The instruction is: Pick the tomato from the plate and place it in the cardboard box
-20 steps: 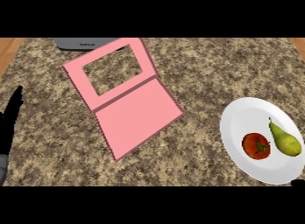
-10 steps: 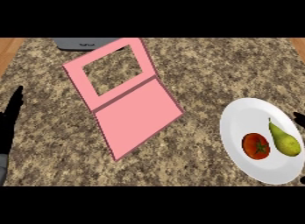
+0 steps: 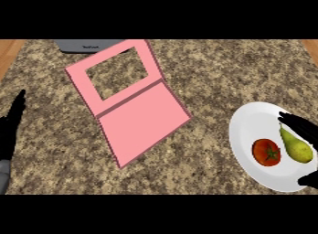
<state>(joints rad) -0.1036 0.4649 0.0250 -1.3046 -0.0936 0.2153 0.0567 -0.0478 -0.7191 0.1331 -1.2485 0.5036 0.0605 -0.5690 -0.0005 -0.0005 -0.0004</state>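
Lying on the white plate [image 3: 256,119] at the counter's [image 3: 215,68] right, the red tomato [image 3: 266,152] sits just left of a green pear [image 3: 296,147]. Right hand [image 3: 315,137] hovers over the plate's right rim, fingers spread, holding nothing. Left hand [image 3: 5,135] rests open at the left edge. A pink box [image 3: 128,100] lies well apart.

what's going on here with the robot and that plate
The right robot hand is over the right side of the white plate, fingers spread above the green pear and the thumb near the plate's lower rim. It holds nothing yet. The red tomato lies on the plate just left of the pear, untouched. The pink box lies open on the counter to the left, nothing in it. The left robot hand rests open at the left edge.
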